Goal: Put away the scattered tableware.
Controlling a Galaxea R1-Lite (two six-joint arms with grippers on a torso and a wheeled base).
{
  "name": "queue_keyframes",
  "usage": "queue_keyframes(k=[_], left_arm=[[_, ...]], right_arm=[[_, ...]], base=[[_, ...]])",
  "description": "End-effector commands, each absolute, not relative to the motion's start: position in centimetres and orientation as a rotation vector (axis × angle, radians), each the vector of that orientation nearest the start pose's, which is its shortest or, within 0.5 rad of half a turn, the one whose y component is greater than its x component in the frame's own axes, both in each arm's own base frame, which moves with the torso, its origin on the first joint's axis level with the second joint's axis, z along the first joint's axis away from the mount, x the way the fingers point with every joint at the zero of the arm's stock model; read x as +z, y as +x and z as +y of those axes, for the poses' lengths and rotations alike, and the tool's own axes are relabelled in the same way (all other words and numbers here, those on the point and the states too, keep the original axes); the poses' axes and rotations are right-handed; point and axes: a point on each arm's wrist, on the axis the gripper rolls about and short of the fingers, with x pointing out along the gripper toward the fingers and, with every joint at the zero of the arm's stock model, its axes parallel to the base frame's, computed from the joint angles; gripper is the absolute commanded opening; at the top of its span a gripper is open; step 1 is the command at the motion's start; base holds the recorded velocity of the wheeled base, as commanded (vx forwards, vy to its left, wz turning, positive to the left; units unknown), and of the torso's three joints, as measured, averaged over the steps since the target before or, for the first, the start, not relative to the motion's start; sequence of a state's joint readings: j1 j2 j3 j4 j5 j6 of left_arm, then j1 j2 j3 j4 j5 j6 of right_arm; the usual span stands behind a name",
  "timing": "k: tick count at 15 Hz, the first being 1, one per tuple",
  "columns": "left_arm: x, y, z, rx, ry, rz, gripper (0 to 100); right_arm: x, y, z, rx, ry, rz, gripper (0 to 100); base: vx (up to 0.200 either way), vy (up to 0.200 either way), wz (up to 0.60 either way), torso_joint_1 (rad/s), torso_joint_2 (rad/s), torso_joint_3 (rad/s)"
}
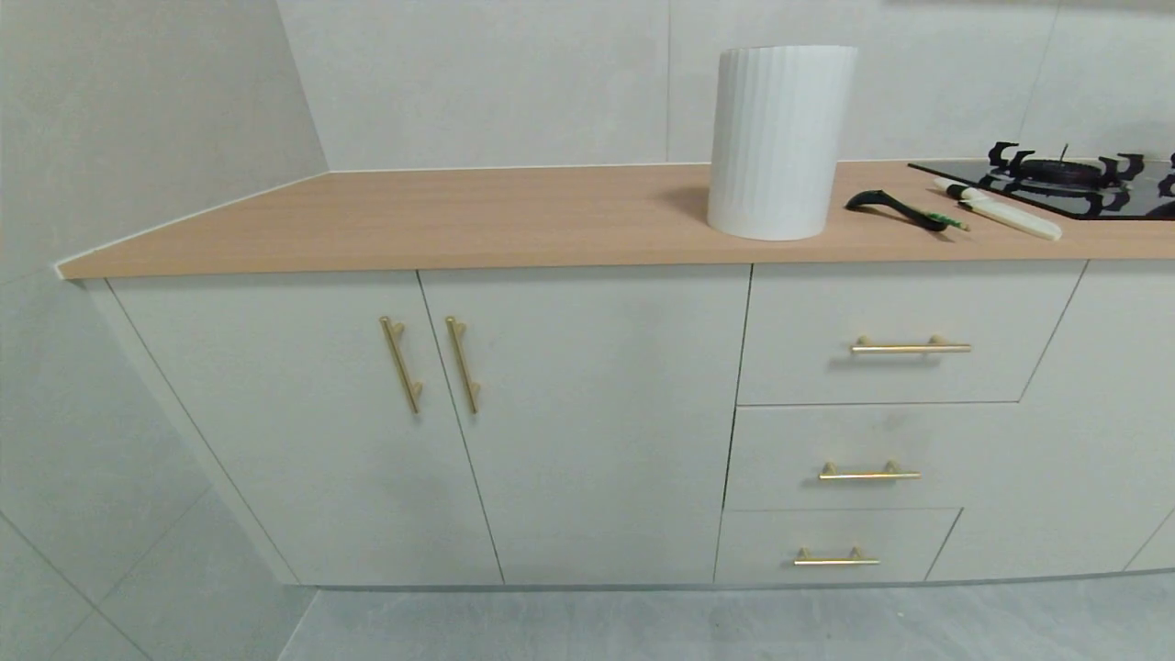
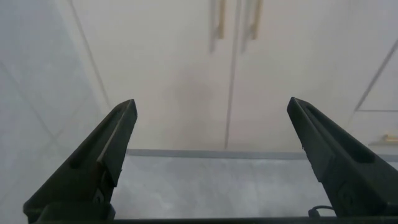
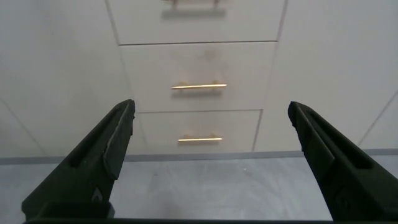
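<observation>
On the wooden countertop (image 1: 459,220) a black ladle (image 1: 895,208) lies to the right of a tall white ribbed container (image 1: 778,142). Beside the ladle lies a cream-handled knife (image 1: 1005,213), by the edge of the stove. My left gripper (image 2: 211,115) is open and empty, low in front of the double cabinet doors (image 2: 233,68) and above the floor. My right gripper (image 3: 211,115) is open too, with nothing between its fingers, facing the lower drawers (image 3: 199,87).
A black gas stove (image 1: 1065,179) sits at the counter's far right. Below the counter are two cabinet doors with gold handles (image 1: 431,363) and a stack of three drawers (image 1: 881,404). A tiled wall closes the left side. The grey floor (image 1: 643,624) lies in front.
</observation>
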State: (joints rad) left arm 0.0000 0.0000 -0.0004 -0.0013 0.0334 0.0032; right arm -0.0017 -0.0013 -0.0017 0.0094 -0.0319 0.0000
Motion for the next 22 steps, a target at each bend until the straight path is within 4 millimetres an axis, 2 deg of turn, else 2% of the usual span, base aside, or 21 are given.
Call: queue_keyframes(k=[1, 3, 14, 18, 22], left_arm=[[7.57, -2.27, 0.08, 0.034, 0.003, 0.000, 100], [7.57, -2.27, 0.08, 0.034, 0.003, 0.000, 100], [7.57, -2.27, 0.08, 0.034, 0.003, 0.000, 100], [7.57, -2.27, 0.08, 0.034, 0.003, 0.000, 100], [7.57, -2.27, 0.07, 0.035, 0.002, 0.000, 100]], right_arm=[[7.50, -2.29, -0.07, -0.034, 0.000, 0.008, 100], [7.50, -2.29, -0.07, -0.034, 0.000, 0.008, 100], [7.50, -2.29, -0.07, -0.034, 0.000, 0.008, 100], [7.50, -2.29, -0.07, -0.035, 0.000, 0.008, 100], [7.51, -2.29, -0.08, -0.037, -0.002, 0.006, 100]], base=[[0.000, -0.200, 0.00, 0.007, 0.00, 0.007], [0.000, -0.200, 0.00, 0.005, 0.00, 0.000], [0.000, 0.000, 0.00, 0.000, 0.00, 0.000], [0.200, 0.000, 0.00, -0.006, 0.00, 0.005], [0.000, 0.000, 0.00, 0.000, 0.00, 0.000]])
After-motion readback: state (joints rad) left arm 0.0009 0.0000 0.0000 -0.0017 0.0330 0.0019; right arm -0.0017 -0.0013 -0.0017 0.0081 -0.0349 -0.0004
